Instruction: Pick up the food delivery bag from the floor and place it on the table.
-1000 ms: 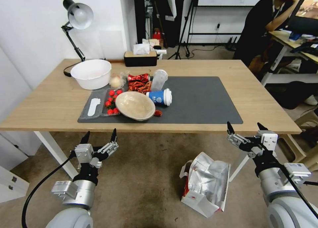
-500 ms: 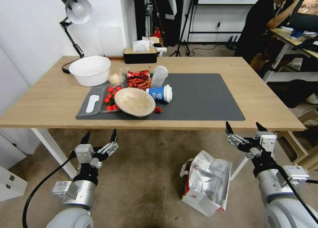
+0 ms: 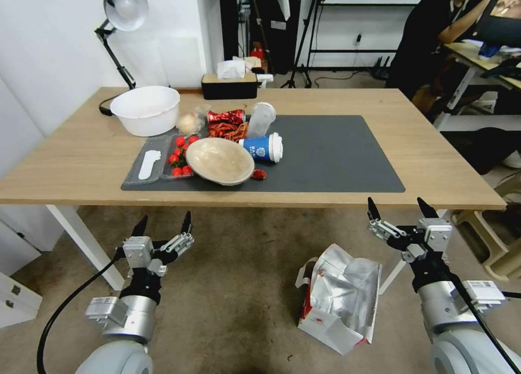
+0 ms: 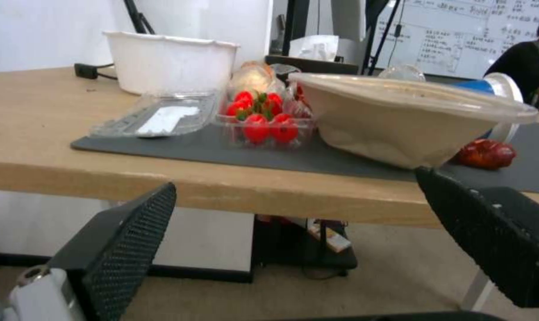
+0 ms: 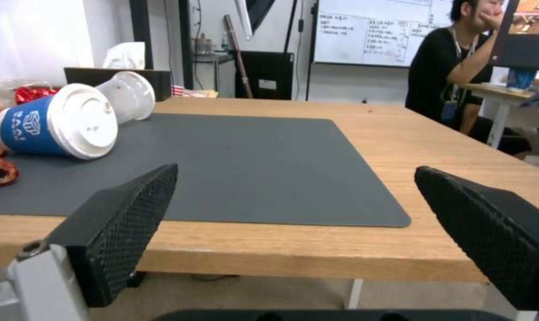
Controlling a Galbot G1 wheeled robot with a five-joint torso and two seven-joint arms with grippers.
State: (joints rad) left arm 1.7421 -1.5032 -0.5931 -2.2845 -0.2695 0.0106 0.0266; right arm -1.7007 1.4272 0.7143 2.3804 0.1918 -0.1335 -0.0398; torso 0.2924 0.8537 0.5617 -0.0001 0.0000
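The food delivery bag lies on the floor in the head view, white with red sides and crinkled silver foil showing at its open top. It rests in front of the table, near a white leg. My right gripper hovers open just above and right of the bag, level with the table's front edge. My left gripper is open too, well left of the bag over bare floor. In the wrist views the left gripper and right gripper face the table edge with fingers spread.
The dark grey mat holds a lidded bowl, a blue cup on its side, a tomato box and snack packets. A white tub and desk lamp stand at the far left. The mat's right half is bare.
The whole head view has shifted: table and bag sit slightly differently in the picture, so the camera moved. Both grippers keep the same open pose.
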